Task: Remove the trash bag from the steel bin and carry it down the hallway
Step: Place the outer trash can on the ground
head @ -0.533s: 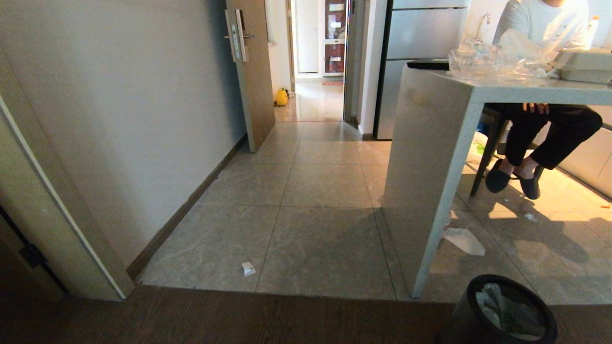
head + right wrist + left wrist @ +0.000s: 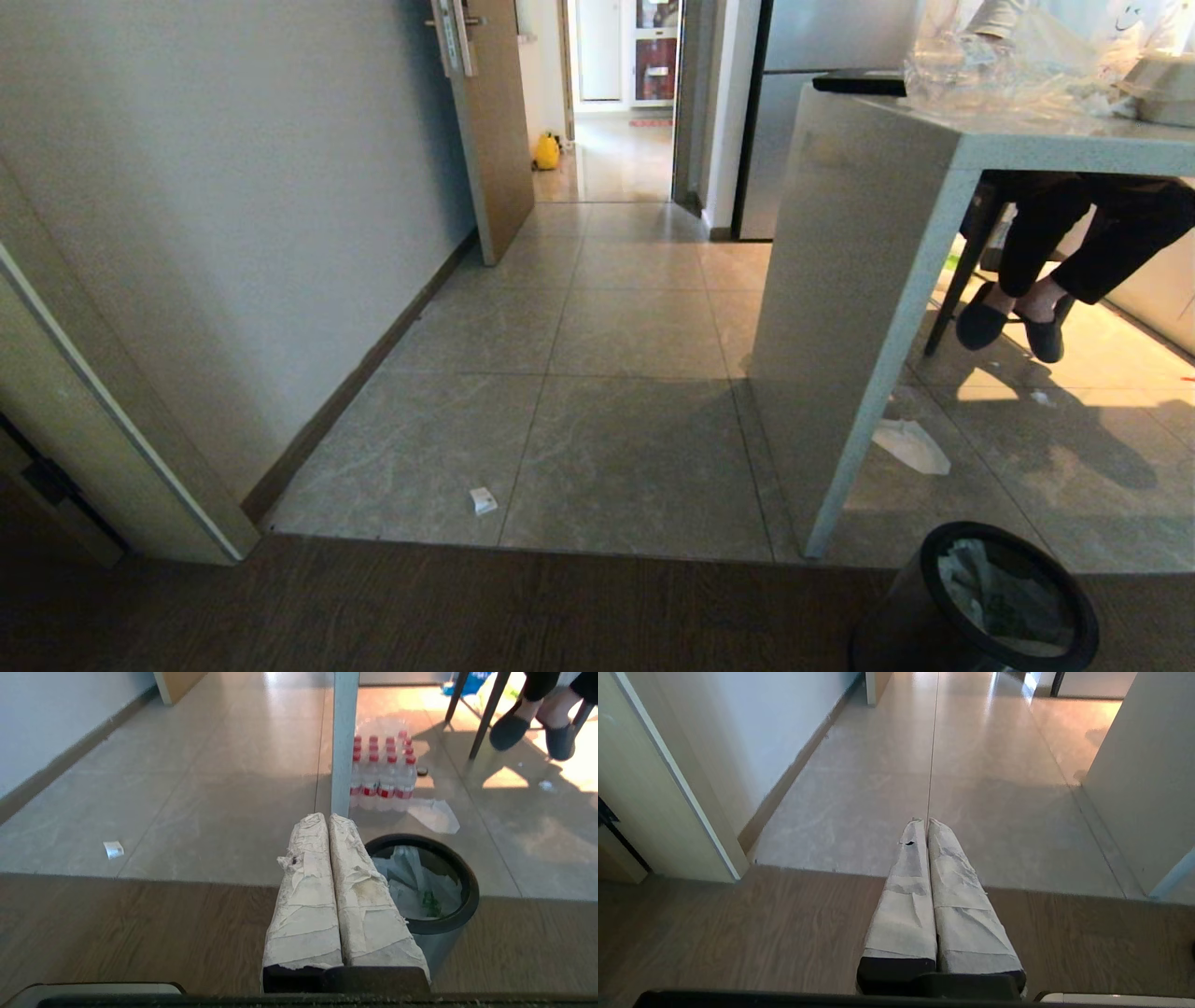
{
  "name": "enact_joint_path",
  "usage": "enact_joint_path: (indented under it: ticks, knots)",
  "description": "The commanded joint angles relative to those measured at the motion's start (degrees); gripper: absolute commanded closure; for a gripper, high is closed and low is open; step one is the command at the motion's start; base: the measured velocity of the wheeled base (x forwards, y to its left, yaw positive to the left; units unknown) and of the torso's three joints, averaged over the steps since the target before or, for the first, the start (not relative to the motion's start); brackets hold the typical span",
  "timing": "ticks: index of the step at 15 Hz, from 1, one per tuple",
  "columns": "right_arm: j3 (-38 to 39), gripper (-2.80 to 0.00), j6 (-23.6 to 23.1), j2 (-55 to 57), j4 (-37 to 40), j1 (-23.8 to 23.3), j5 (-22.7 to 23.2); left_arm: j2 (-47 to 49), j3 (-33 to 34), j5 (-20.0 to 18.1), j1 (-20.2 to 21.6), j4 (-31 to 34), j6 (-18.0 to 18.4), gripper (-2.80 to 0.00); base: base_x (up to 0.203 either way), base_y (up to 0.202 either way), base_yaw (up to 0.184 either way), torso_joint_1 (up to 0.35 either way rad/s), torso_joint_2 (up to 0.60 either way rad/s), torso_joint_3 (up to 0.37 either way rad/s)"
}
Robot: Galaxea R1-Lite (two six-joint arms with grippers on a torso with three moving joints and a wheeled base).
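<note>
Dark wood-look flooring (image 2: 373,607) runs under the robot and gives way to dull grey tiles (image 2: 616,448) ahead; at far left a pale door frame (image 2: 121,439) stands against the grey wall (image 2: 233,187), then a scrap of white paper (image 2: 483,501) lies on the tiles, and beyond it an open brown door (image 2: 495,121) leads toward a brighter passage (image 2: 621,159); further right stands the tabletop (image 2: 1027,145) on its slab leg, strewn with clear plastic (image 2: 990,75), a seated person's legs (image 2: 1074,243) under it and a crumpled tissue (image 2: 910,446) on the floor; at far right, on the wood flooring close before the robot, sits the steel bin (image 2: 901,630) with the trash bag (image 2: 411,882) inside, its plastic slumped below the black rim.

The left gripper (image 2: 927,823) has its taped jaws pressed together, empty, pointing over bare floor; the right gripper (image 2: 327,817) is likewise closed on nothing, held back near the robot, short of the bin.

The task seems to be at its opening step, the approach, with the bag untouched; next the right jaws would need to part, come over the mouth of the bin and catch a fold of the bag, which looks awkward since no edge drapes over the rim.
</note>
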Motion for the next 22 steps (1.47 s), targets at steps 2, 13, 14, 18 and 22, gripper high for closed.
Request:
enact_joint_path:
  ticks: [2, 13, 14, 18, 22]
  knots:
    - [0.01, 0.0, 0.01, -0.11, 0.0, 0.0, 0.04, 0.0, 0.0, -0.04, 0.0, 0.01, -0.05, 0.0, 0.0, 0.0, 0.0, 0.003, 0.0, -0.202]
    - [0.03, 0.0, -0.08, -0.11, 0.0, 0.0, 0.01, 0.0, 0.0, 0.05, 0.0, 0.01, -0.04, 0.0, 0.0, 0.0, 0.0, 0.003, 0.0, -0.199]
    - [0.01, 0.0, -0.08, -0.11, 0.0, 0.0, 0.04, 0.0, 0.08, -0.04, 0.0, 0.01, 0.04, 0.0, 0.0, 0.0, 0.0, 0.002, 0.0, -0.199]
    - [0.01, 0.0, -0.08, -0.11, 0.0, 0.0, 0.04, 0.0, 0.0, 0.05, 0.0, 0.01, 0.04, 0.0, 0.0, 0.0, 0.0, 0.001, 0.0, -0.196]
    - [0.04, 0.0, -0.17, -0.11, 0.0, 0.0, 0.04, 0.0, 0.0, -0.04, 0.0, 0.01, -0.05, 0.0, 0.0, 0.0, 0.0, 0.002, 0.0, -0.2]
